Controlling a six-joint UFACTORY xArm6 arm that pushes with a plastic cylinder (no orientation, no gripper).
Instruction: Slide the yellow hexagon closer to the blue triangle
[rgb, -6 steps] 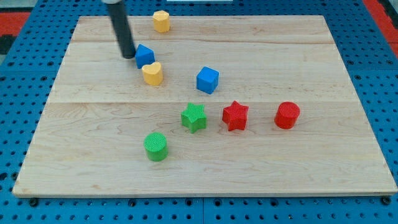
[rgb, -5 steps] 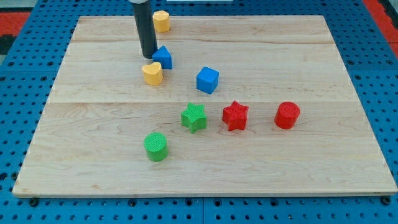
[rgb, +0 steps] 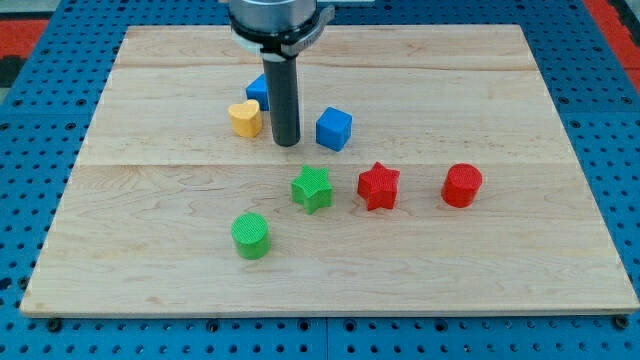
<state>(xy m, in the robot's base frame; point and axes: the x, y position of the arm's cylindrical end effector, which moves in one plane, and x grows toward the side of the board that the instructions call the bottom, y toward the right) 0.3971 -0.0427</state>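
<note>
The blue triangle lies in the upper middle of the wooden board, partly hidden behind my rod. The yellow hexagon is not visible; the arm's body at the view's top covers the place where it lay. My tip rests on the board below and to the right of the blue triangle, between the yellow heart on its left and the blue cube on its right. It touches neither as far as I can see.
A green star, a red star and a red cylinder stand in a row below the tip. A green cylinder lies further down on the left.
My rod has moved from the triangle's left to the right and down, ending between the yellow heart and the blue cube. The blue triangle shifted slightly right. The arm now covers the yellow hexagon.
</note>
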